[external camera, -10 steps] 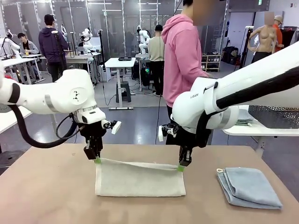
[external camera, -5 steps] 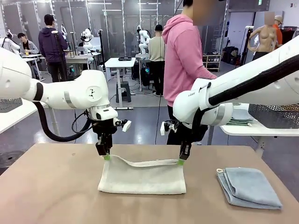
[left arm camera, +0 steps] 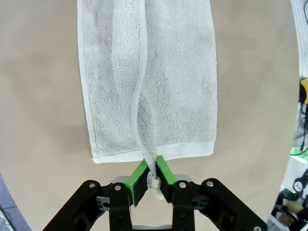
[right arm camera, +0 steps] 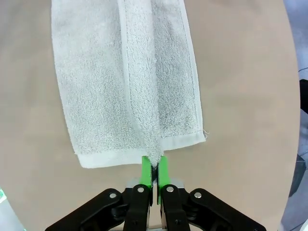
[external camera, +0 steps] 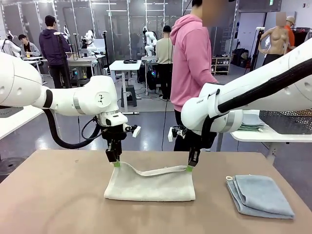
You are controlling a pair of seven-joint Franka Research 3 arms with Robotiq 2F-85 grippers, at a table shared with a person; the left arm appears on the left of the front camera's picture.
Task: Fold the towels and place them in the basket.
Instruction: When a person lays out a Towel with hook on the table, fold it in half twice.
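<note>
Cream towel [external camera: 151, 185] mid-fold: my left gripper [external camera: 116, 164] and right gripper [external camera: 189, 168] clamp its edge, sagging between them; next I'd lay it over evenly.

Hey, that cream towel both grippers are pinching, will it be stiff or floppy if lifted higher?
The cream towel is likely floppy: its raised edge sags between the left gripper and right gripper. Probably light, since two corner pinches hold that edge up. Its terry surface looks grippy, so slipping seems unlikely.

cream towel [external camera: 151, 185], light blue towel [external camera: 260, 196] with a tiny white label, tan table [external camera: 53, 204], black grippers with bright green pads [left arm camera: 138, 175]
</note>
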